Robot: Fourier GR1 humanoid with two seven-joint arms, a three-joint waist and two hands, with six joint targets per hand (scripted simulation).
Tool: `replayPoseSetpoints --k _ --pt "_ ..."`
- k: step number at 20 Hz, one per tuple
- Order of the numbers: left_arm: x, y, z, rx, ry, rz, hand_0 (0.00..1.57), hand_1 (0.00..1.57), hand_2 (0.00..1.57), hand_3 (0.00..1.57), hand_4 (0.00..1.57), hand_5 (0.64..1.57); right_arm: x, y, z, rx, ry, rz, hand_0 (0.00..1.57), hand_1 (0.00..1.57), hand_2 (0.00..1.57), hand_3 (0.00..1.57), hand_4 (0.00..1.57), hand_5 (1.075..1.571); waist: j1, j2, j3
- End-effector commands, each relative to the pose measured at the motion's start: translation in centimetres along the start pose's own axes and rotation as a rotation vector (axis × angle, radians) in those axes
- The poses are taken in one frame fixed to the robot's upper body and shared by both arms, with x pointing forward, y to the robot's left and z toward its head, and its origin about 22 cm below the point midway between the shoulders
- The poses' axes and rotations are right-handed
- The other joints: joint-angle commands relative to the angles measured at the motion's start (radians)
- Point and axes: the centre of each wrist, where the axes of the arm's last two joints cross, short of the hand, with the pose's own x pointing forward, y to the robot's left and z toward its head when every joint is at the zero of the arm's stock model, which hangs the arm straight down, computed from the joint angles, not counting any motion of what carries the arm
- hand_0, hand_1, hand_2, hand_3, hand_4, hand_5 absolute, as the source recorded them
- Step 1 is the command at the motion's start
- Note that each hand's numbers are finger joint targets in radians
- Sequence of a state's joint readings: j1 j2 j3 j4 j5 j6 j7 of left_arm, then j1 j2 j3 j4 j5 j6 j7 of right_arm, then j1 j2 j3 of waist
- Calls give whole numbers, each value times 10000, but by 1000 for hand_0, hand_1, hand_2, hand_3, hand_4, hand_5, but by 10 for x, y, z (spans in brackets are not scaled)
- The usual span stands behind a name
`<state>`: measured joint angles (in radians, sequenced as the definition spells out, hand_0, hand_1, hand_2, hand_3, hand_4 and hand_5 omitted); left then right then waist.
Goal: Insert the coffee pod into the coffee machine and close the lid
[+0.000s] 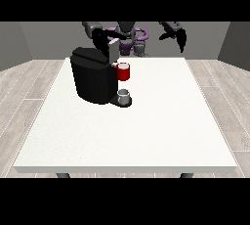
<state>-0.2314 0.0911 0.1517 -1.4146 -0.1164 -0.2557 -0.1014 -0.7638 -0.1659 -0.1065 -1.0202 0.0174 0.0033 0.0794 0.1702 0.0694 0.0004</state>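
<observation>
The black coffee machine [93, 79] stands on the table's left half. Its grey lid [114, 50] is tilted up at the machine's top. A red pod holder [123, 73] with a pale top juts from the machine's front; I cannot tell the coffee pod apart from it. Below the holder a small grey cup [124, 95] rests on the machine's base. The hand at the view's left [101, 40] is right behind the raised lid, dark against the machine. The hand at the view's right [178, 35] hangs in the air far off, open, with nothing in it.
The white table [161, 121] stretches towards the camera and to the right of the machine. Its edges are near the machine only at the left and back. The robot's torso [129, 38] is behind the far edge.
</observation>
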Motion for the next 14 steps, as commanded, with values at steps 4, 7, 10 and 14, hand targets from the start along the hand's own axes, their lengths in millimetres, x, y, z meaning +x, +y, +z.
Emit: replayPoseSetpoints --k 4,7,10,14 --pt "10 18 -14 305 -306 -155 0 0 0 0 319 1571 51 29 -19 711 -811 720 0 0 0 0 0 1571 137 361 -9" --pt "4 6 -3 -253 -281 -67 0 0 0 0 327 1571 32 31 -13 578 -938 592 0 0 0 0 0 1571 611 548 -5" --pt "4 0 -7 -491 -298 43 0 0 0 0 331 1571 51 47 -16 779 -920 947 0 0 0 0 0 1571 809 324 -9" --pt "22 -7 -24 -493 -1009 -65 0 0 0 0 379 1571 78 37 -18 244 -1618 1808 0 0 0 0 82 1571 1347 986 -6"
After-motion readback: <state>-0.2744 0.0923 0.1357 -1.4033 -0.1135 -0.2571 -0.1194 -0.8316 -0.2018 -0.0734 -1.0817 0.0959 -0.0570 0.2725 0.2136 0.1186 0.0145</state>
